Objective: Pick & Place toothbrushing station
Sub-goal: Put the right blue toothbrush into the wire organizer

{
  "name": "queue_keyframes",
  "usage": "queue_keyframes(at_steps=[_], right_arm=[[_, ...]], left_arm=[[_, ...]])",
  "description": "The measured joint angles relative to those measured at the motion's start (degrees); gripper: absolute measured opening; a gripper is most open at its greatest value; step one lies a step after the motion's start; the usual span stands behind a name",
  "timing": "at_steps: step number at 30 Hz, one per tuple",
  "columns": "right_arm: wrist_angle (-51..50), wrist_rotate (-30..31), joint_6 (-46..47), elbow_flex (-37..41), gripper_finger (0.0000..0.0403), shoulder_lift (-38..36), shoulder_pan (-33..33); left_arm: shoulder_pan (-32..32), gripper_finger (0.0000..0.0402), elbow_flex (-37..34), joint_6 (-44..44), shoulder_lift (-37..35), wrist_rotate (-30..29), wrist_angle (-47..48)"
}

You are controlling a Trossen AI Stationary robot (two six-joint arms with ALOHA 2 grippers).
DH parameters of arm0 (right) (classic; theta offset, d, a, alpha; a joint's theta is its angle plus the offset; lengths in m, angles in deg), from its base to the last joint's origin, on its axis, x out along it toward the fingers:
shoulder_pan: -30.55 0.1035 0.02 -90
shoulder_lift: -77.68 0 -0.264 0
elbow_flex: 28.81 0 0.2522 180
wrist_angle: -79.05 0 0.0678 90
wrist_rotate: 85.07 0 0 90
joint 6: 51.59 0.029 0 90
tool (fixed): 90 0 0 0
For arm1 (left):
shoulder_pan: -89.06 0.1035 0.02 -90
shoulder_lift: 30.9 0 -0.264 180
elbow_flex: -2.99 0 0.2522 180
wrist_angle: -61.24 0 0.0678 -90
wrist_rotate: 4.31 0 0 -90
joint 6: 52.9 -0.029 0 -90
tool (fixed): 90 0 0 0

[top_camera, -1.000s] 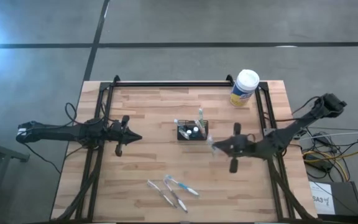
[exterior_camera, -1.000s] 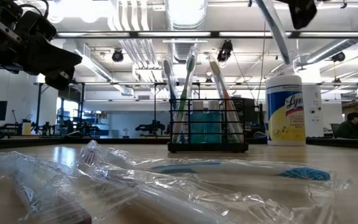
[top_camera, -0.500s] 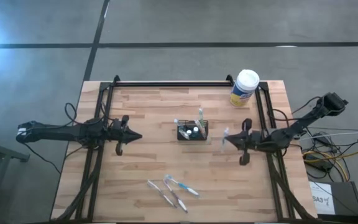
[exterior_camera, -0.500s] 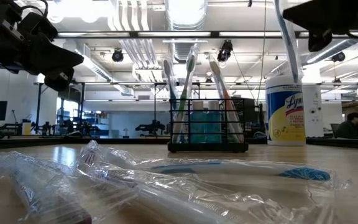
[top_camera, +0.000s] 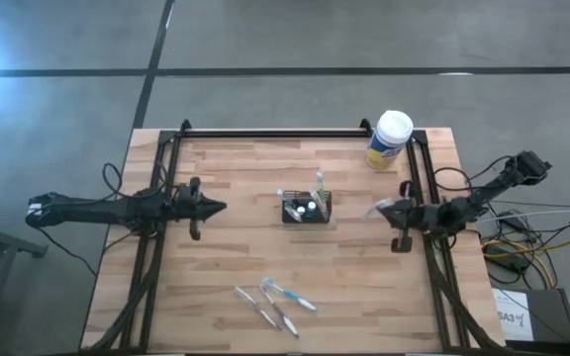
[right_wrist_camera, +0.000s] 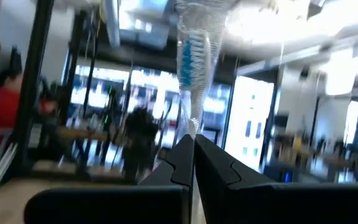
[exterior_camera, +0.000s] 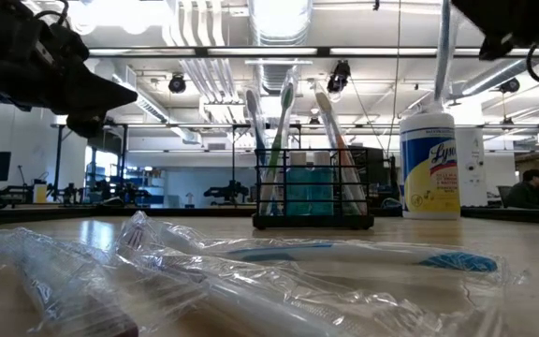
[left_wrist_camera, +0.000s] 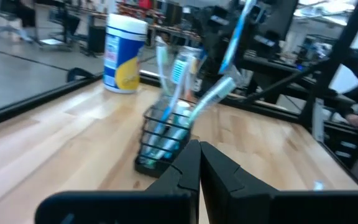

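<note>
Toothbrushing station (top_camera: 307, 210): small black wire-mesh caddy, rectangular, w/ compartments. Stands upright on table, approx centre, slightly toward far side. Holds several toothbrushes, handles down, heads up, leaning apart in a fan; also something teal-blue inside, low behind the mesh. Rests flat on its base, untouched, clear of both arms.

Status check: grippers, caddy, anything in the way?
Right gripper shut on wrapped toothbrush, right of caddy. Left gripper shut, empty, waiting left. Nothing between.

Overhead and table-level views, both on the central caddy (top_camera: 307, 209).
</note>
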Motion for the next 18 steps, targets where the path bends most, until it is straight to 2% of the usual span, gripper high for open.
queue_keyframes(at_steps=[4,10,15,18], right_arm=[[-2.4,-3.3,-3.3,-2.6,0.0008,-3.2,-2.4],[-21.8,-11.8,2.3,-10.9,0.0008,-3.1,-10.0],[-19.7,-22.5,5.6,-14.0,0.0008,4.8,-18.6],[-12.2,-26.9,6.9,-13.9,0.0008,11.7,-22.8]], left_arm=[[0.0,0.0007,0.0,0.0,0.0,-2.4,-0.3],[0.0,0.0007,0.0,-1.0,0.0,-4.6,-1.7],[0.0,0.0007,0.0,-1.9,0.0,-4.8,-2.9],[0.0,0.0007,0.0,-1.9,0.0,-4.8,-2.8]])
